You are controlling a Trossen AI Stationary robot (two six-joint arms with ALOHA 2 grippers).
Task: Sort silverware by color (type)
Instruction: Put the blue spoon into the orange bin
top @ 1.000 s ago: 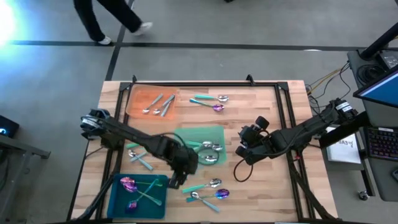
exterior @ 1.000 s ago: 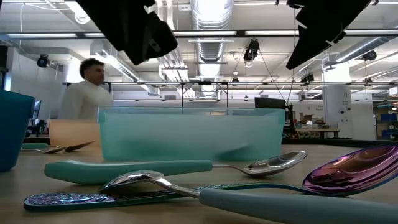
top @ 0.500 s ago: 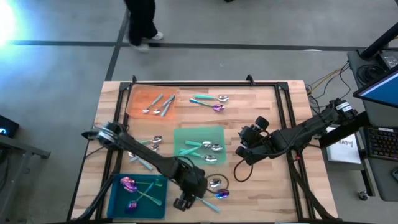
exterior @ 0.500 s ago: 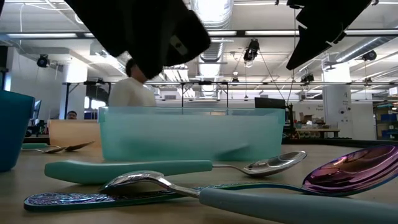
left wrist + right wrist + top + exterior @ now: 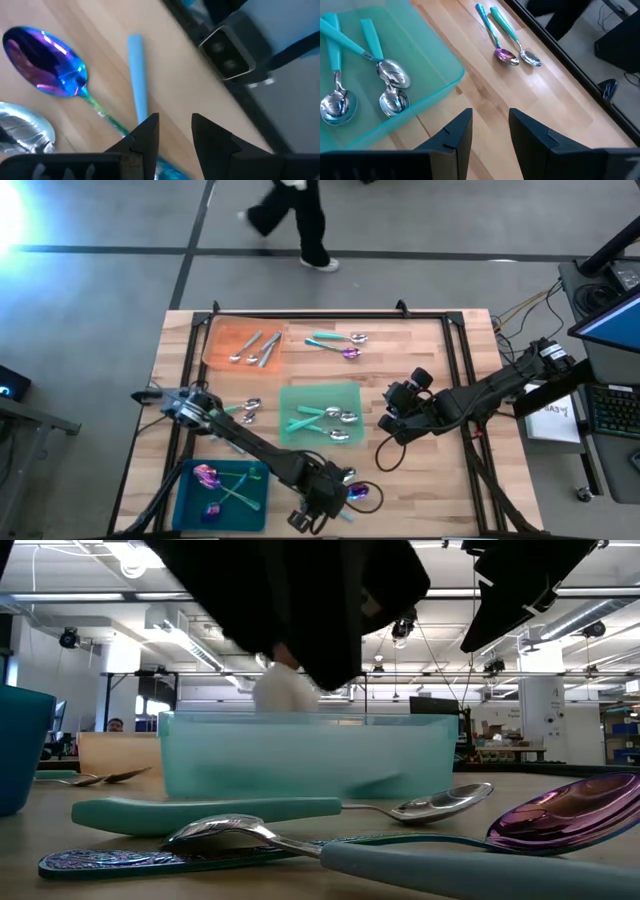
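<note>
Green bin (image 5: 345, 393) holds teal-handled silver spoons (image 5: 330, 418).

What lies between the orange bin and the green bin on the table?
Only bare wood: in the high view, a strip of table separates the orange bin from the green bin.

No readable text, labels, brands or numbers anywhere on the table. Faint dark print on a white sheet (image 5: 551, 418) beside the table's right edge, too small to make out.
</note>
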